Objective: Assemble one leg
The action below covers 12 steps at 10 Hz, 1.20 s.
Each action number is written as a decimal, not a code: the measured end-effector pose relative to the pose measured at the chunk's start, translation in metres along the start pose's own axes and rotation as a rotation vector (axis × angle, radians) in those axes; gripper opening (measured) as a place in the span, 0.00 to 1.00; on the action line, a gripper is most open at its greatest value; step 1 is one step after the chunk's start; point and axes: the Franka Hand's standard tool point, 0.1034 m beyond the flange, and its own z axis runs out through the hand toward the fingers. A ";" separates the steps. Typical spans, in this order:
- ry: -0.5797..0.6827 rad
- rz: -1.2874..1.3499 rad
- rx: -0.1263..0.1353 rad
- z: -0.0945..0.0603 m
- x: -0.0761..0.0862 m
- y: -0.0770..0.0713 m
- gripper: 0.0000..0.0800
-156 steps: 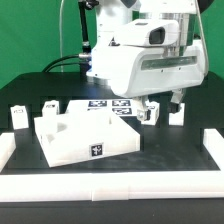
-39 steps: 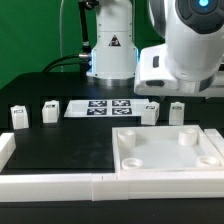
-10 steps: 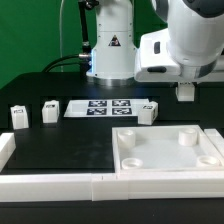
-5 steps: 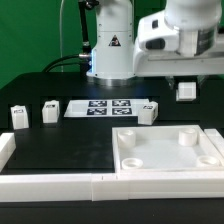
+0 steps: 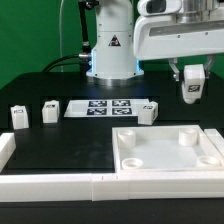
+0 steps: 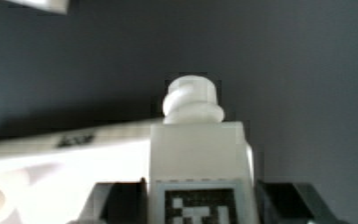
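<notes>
The pincer (image 5: 191, 76) is clamped on one leg (image 5: 191, 87), held in the air: the carrying step, I'd say. Next, lower it squarely into a corner socket (image 5: 186, 138) of the panel (image 5: 160, 152) beneath

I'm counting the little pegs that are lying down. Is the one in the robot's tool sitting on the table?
No, the leg hangs in the tool, up in the air above the table.

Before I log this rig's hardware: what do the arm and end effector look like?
The arm is glossy white and rounded, with a black triangular label; a black cable runs beside it. The end effector is boxy white with dark fingers.
</notes>
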 end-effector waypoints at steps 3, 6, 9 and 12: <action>0.034 -0.050 0.009 0.002 0.027 0.001 0.36; 0.072 -0.130 0.025 0.005 0.081 -0.010 0.36; 0.068 -0.129 0.024 0.007 0.078 -0.009 0.36; 0.080 -0.191 0.021 0.016 0.102 -0.003 0.36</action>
